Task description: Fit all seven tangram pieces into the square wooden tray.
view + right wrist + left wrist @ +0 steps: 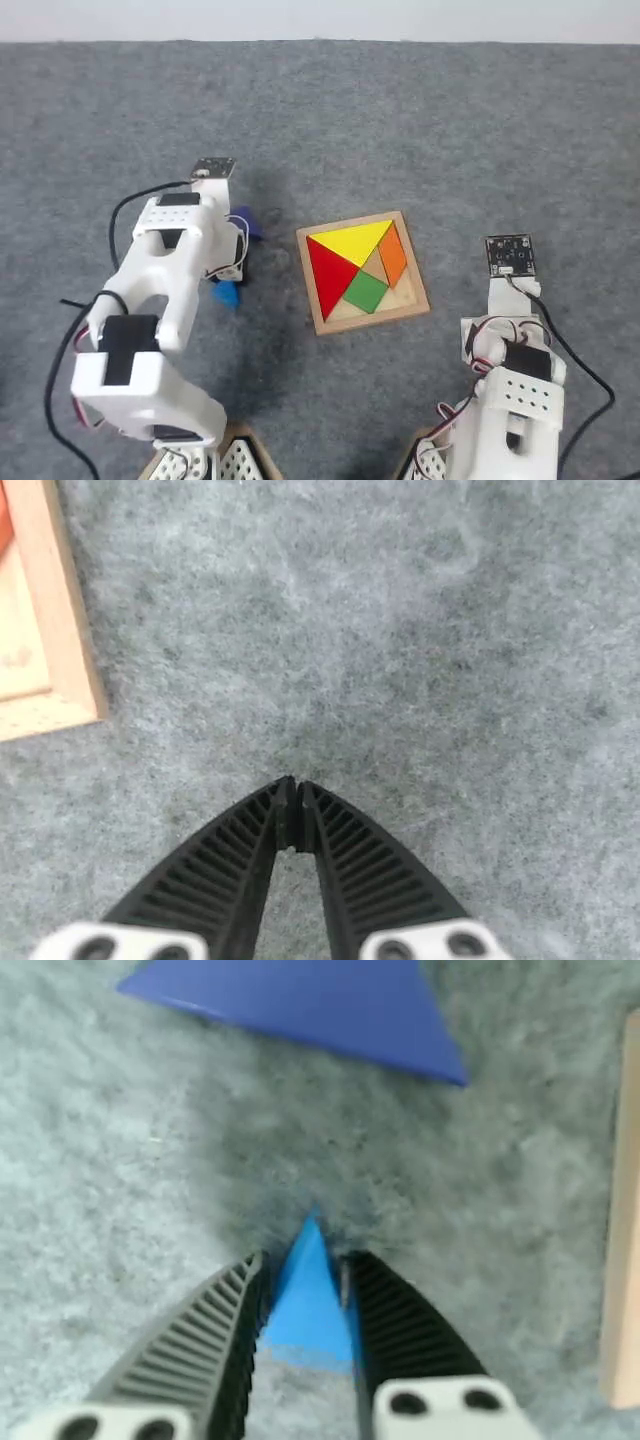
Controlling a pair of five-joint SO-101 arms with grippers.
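Matt bare wood is edging the tray [52,610]; fuzzy felt is covering the table [420,120]; the light blue triangle [305,1305] is looking smooth.
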